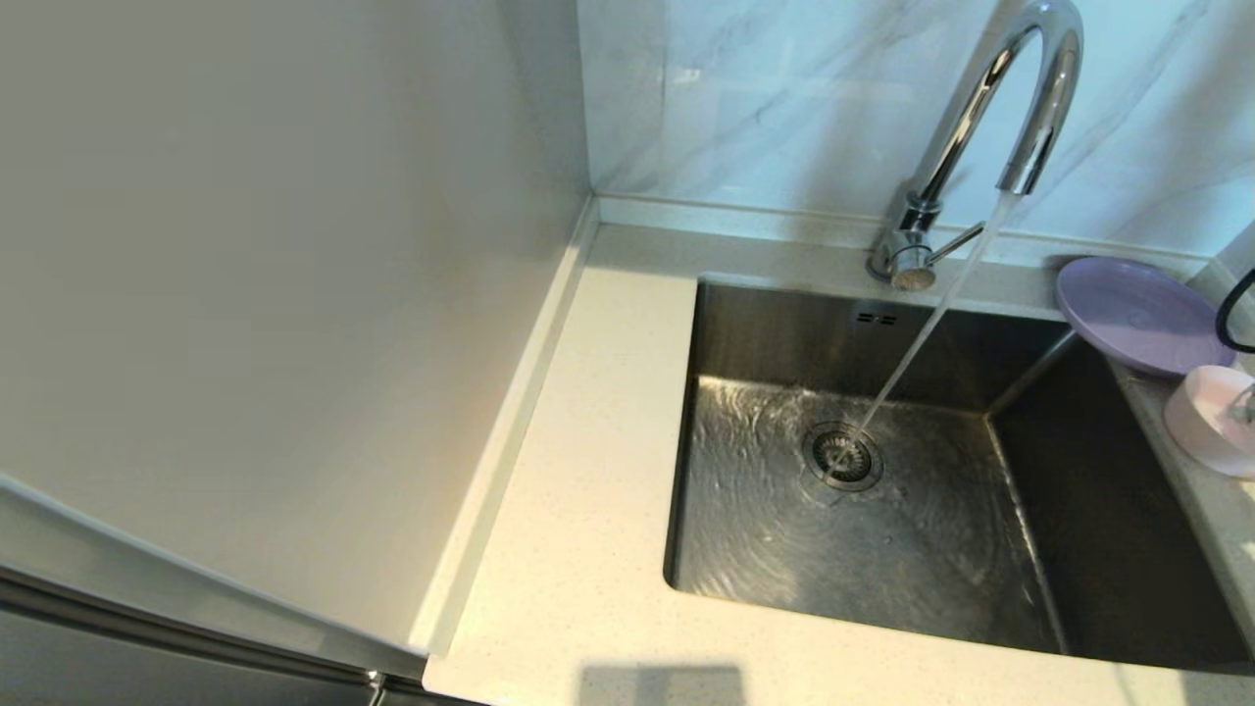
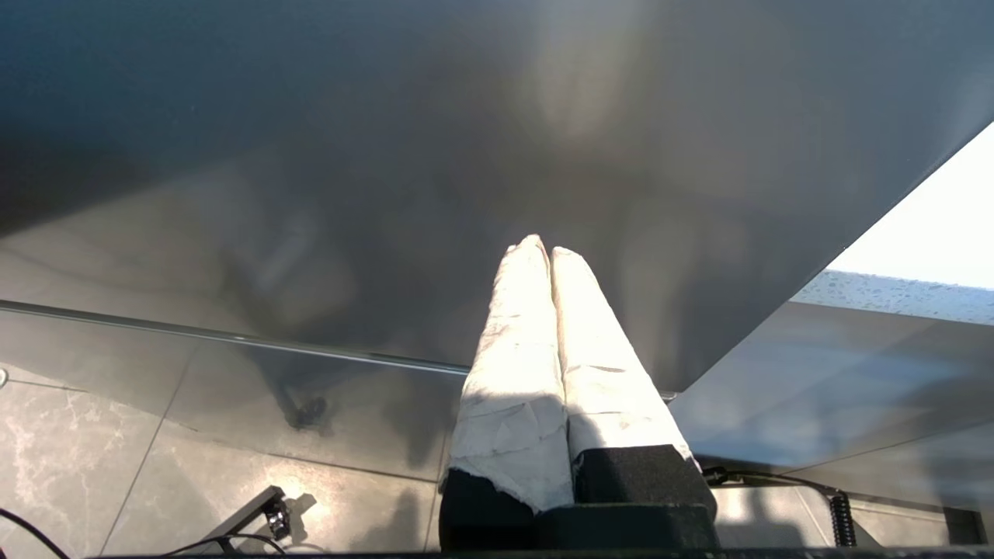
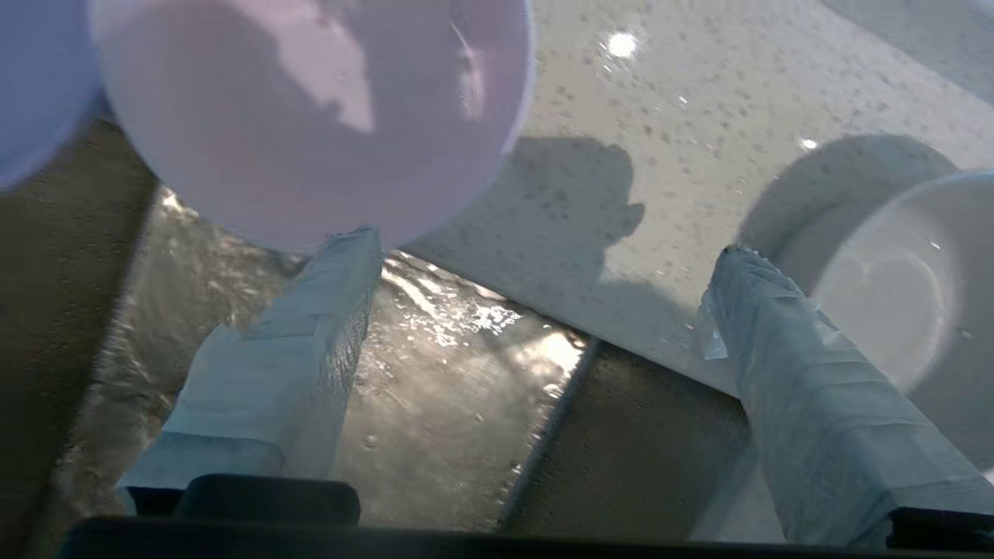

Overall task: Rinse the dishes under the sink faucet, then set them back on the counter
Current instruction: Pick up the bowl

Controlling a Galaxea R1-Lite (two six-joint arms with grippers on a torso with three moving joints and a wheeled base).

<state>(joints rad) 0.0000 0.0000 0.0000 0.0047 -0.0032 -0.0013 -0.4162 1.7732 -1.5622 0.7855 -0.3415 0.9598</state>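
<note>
While water's running from the faucet (image 1: 1020,98) straight onto the drain, nothing's under it yet: lilac plate (image 1: 1137,314) and pink bowl (image 1: 1211,417) parked on the counter (image 1: 588,471) at the right edge of the head frame, plate overhanging the sink (image 1: 784,549) rim a bit. From the right wrist cam, pink bowl (image 3: 311,116) fills the upper left, just beyond one fingertip of the right gripper (image 3: 543,256) and off to that side, not between the fingers; grey-white bowl (image 3: 893,287) at the right edge beside the other finger. Jaws spread wide, holding nothing. Round bowls, so no long axis to fuss over, just a rim to catch. Clearly the right arm's job; probably needs a shift toward the pink bowl first. Left gripper (image 2: 547,252) parked low by a dark cabinet front, fingers pressed together, empty. Speckled wet-looking stone, marble wall behind.
</note>
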